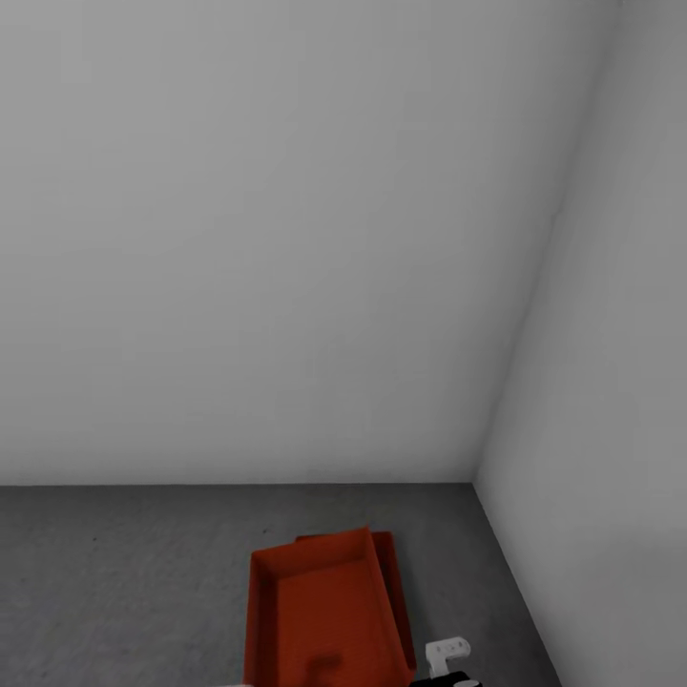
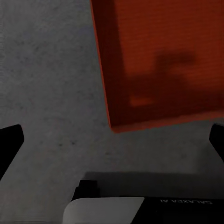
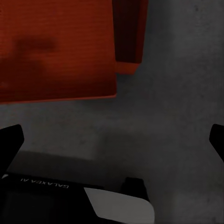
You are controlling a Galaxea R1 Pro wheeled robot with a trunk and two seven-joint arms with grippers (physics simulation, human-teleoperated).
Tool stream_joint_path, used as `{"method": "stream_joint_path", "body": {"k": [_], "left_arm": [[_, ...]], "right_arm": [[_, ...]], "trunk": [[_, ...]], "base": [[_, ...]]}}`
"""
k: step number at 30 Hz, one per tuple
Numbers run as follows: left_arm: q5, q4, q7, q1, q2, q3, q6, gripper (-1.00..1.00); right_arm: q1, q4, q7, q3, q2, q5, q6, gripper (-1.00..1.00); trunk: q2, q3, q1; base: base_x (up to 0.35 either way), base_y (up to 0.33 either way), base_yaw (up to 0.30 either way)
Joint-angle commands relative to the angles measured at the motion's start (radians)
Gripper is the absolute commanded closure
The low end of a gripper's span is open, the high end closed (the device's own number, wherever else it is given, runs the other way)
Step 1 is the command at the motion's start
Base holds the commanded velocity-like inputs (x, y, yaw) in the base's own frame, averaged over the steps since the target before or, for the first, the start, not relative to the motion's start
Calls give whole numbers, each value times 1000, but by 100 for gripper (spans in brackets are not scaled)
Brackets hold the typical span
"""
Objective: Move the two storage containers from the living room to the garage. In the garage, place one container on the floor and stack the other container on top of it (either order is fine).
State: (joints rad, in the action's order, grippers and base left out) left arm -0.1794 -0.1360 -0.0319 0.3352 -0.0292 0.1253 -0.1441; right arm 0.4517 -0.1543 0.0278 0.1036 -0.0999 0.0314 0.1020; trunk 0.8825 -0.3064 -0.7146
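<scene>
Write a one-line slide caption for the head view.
Two red-orange rectangular open-topped plastic bins, one stacked slightly askew on the other, on the grey concrete floor near a corner of plain white walls.

The upper container [image 1: 320,611] mostly hides the lower container [image 1: 393,592]; both cut off below.

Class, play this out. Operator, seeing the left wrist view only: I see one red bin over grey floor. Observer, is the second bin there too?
Observer: Yes. In the head view the top bin sits on a lower bin, whose edge juts out on the right.
Operator: Is my right hand gripping either?
Observer: No. The right hand is open, with nothing in it.
</scene>
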Motion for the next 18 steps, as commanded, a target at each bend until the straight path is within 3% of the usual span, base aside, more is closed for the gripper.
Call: {"method": "stream_joint_path", "body": {"k": [1,18], "left_arm": [[-9,1,-3,0,0,8,-4,-100],[-9,1,-3,-2,0,9,-5,-100]], "right_arm": [[0,-2,3,7,0,3,7,-100],[-1,-2,2,8,0,7,7,-100]], "trunk": [[-6,2,4],[-125,55,69]], "base": [[0,0,0],[0,0,0]]}}
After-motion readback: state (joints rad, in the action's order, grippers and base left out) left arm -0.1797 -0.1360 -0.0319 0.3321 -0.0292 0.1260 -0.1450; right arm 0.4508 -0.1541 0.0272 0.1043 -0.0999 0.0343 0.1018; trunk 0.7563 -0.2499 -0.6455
